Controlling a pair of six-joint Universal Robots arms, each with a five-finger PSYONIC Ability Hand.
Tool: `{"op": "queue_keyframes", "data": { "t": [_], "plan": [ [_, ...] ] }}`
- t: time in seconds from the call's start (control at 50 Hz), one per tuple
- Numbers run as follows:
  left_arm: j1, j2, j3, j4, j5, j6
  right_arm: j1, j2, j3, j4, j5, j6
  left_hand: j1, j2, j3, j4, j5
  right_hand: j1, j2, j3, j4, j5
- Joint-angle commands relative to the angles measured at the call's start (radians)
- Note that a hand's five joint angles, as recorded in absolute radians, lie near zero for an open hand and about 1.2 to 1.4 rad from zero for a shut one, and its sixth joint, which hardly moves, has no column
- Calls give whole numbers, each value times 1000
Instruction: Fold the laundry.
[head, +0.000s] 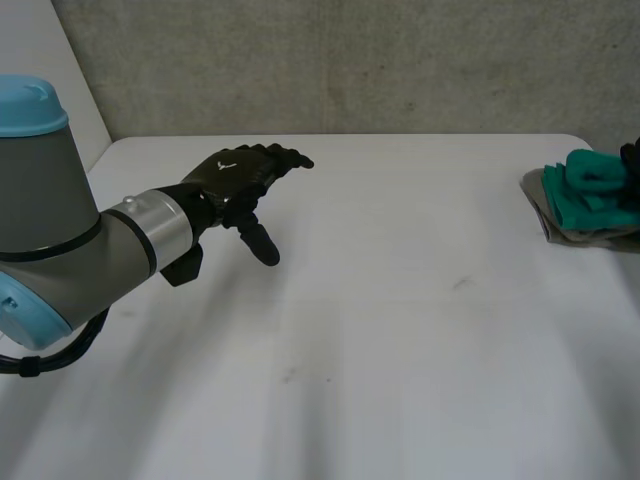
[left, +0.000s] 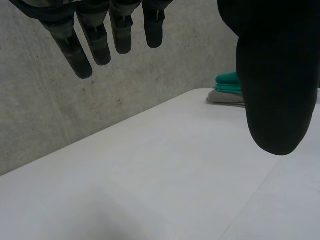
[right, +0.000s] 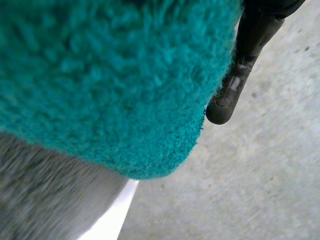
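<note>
A fluffy green cloth (head: 595, 190) lies bunched on a folded grey cloth (head: 556, 222) at the table's far right edge. My right hand (head: 631, 156) sits at the green cloth's right side. In the right wrist view the green cloth (right: 100, 75) is pressed against the palm above the grey cloth (right: 45, 200), with one finger (right: 240, 70) showing beside it. My left hand (head: 235, 178) hovers over the left part of the white table (head: 400, 300), fingers (left: 100, 45) straight and thumb (left: 277, 90) apart, holding nothing. Beyond it lies the green cloth (left: 229, 79).
A concrete wall (head: 350, 60) runs behind the table's far edge. The cloth pile lies close to the table's right edge.
</note>
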Motion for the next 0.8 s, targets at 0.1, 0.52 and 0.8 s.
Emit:
{"op": "queue_keyframes", "data": {
  "t": [0.1, 0.52, 0.8],
  "plan": [
    [0, -9, 0, 1, -1, 0, -2, -56, 71, 69, -12, -11, 39, 29, 22, 30, 7, -734, -993, -961, -1014, -948],
    [-3, 184, -6, 4, -102, -72, 268, -805, 596, 120, 165, 308, 16, 5, -2, 6, -17, -734, -993, -961, -1014, -948],
    [57, 323, -135, 18, -315, -64, 545, -1035, 1014, 28, 316, 546, -5, -15, -22, -15, -37, -734, -993, -961, -1014, -948]
  ]
}}
